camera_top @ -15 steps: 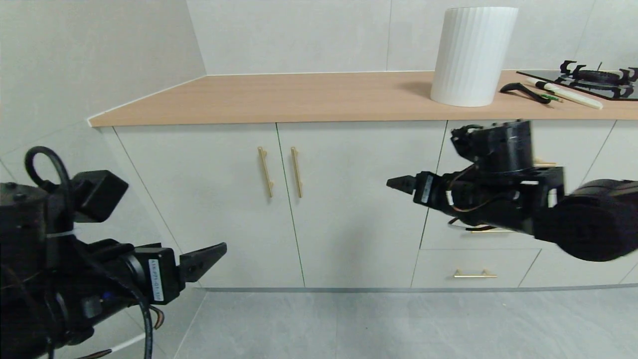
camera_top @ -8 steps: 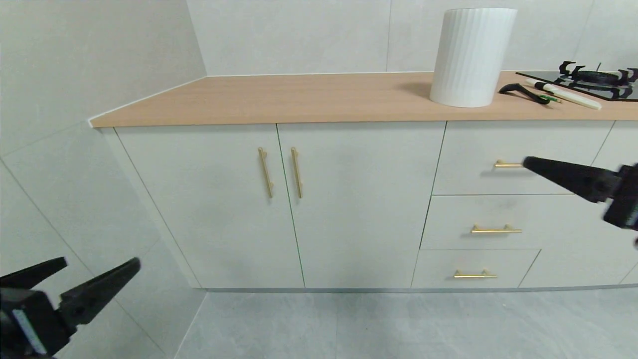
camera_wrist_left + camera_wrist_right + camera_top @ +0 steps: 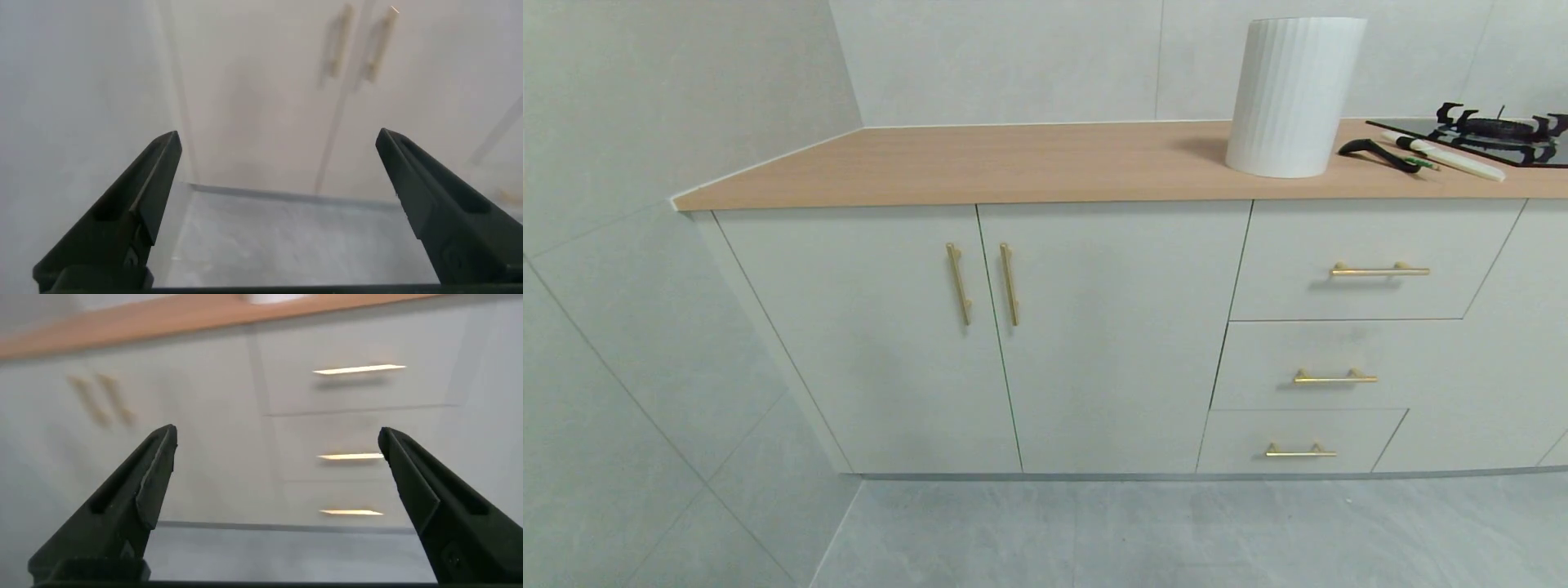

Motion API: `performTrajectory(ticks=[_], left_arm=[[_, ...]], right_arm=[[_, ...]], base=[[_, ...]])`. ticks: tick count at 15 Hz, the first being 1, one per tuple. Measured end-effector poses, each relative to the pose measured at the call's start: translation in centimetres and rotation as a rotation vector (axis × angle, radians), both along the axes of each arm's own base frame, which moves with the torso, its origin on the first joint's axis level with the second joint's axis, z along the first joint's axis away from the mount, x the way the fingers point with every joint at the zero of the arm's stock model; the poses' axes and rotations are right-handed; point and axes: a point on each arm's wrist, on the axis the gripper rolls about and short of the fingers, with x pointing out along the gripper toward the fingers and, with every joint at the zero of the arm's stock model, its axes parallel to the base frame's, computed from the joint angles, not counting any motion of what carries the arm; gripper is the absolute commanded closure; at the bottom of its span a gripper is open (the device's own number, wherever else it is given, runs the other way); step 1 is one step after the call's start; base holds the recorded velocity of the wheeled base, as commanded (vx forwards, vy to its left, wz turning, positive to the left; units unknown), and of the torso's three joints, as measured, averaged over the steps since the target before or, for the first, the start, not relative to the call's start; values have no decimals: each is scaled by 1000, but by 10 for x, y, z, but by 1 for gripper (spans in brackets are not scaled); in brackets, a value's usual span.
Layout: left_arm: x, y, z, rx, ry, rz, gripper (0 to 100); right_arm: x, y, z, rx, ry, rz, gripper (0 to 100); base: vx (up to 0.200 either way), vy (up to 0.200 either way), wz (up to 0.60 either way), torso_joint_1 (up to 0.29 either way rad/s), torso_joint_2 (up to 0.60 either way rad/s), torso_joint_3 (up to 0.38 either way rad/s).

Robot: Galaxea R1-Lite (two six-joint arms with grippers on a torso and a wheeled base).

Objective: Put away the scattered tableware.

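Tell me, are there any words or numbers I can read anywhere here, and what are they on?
No words or numbers can be read.
The white ribbed container, the cupboard doors and the drawers are plain.
The utensils on the counter are too small to show any print.

The gas hob [image 3: 1499, 129] is cut by the head view's right edge, as is the worktop [image 3: 1013, 163]. Near it lie a black-handled utensil [image 3: 1376, 151] and a long pale tool [image 3: 1454, 157], too small to tell their kind. From the left pincer [image 3: 278, 140] the door handles [image 3: 337, 42] are a blur. From the right pincer [image 3: 278, 434] the drawer handles [image 3: 359, 370] smear too, and the white container [image 3: 274, 297] is clipped to a sliver.
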Motion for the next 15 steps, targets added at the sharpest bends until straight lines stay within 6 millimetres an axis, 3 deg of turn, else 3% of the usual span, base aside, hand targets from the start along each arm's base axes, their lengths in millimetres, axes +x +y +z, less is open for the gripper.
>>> performTrajectory(ticks=[3, 6, 10, 15], left_arm=[[-20, -2, -15, -12, -75, 94, 0], [-21, -3, -39, -65, -84, 167, 0], [-14, -4, -67, -58, -25, 136, 0], [-5, -9, -86, 26, 4, -113, 0]], right_arm=[[-28, -4, -19, -45, -61, -148, 0], [-39, 1, -28, -48, -117, -249, 0], [-30, 5, -66, -71, -55, -248, 0], [-9, 9, -122, -99, 81, -48, 0]], base=[[0, 0, 0, 0, 0, 0], [0, 0, 0, 0, 0, 0], [0, 0, 0, 0, 0, 0], [0, 0, 0, 0, 0, 0]])
